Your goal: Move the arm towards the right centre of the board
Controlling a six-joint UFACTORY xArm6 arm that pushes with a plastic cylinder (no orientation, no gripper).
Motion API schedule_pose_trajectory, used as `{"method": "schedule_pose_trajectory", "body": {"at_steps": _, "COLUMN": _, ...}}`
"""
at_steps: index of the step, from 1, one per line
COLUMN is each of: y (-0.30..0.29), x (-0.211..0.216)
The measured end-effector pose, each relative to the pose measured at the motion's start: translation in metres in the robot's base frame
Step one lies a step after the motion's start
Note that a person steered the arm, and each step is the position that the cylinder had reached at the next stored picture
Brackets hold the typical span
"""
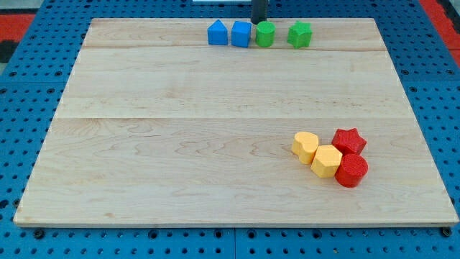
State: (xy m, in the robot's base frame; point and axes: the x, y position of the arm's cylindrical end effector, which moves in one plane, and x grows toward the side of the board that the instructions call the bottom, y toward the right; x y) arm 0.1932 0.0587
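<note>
My tip is at the view's top, at the far edge of the wooden board, just above and between the blue cube and the green cylinder. A blue triangular block lies left of the cube. A green star-like block lies right of the cylinder. At the lower right lie a yellow heart, a yellow hexagon, a red star and a red cylinder, clustered and touching.
The board lies on a blue pegboard table. Red matting shows at the top corners.
</note>
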Motion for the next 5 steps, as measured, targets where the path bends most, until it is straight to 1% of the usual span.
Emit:
{"method": "schedule_pose_trajectory", "body": {"at_steps": 1, "y": 0.005, "x": -0.001}}
{"method": "schedule_pose_trajectory", "body": {"at_steps": 2, "y": 0.059, "x": 0.0}}
{"method": "schedule_pose_trajectory", "body": {"at_steps": 3, "y": 0.136, "x": 0.012}}
{"method": "schedule_pose_trajectory", "body": {"at_steps": 4, "y": 0.171, "x": 0.079}}
{"method": "schedule_pose_trajectory", "body": {"at_steps": 5, "y": 0.186, "x": 0.174}}
